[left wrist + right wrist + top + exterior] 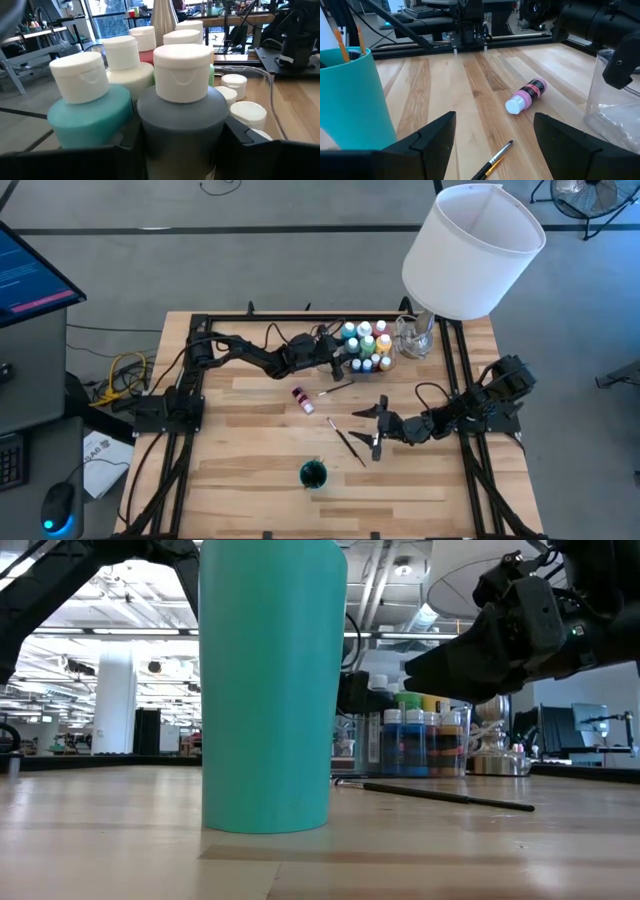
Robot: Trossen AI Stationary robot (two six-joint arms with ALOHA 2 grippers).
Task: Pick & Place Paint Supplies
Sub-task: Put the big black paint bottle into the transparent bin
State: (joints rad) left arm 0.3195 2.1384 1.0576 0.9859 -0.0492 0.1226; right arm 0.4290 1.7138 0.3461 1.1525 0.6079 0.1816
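Now the left gripper (343,360) is in among the paint bottles (367,345) in the clear tray (388,365), fingers clamped around a grey bottle (182,112). Meanwhile the right gripper (377,426) hangs wide open, empty, above a brush (349,442), near the fallen pink bottle (302,399).

No text can be read; the pink bottle's (526,96) dark label and the monitor's (28,272) screen lines are illegible.

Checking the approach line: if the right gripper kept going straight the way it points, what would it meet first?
Probably nothing close by; it would pass above the brush lying just ahead of the open right gripper; beyond it lies the pink bottle. Depth is uncertain.
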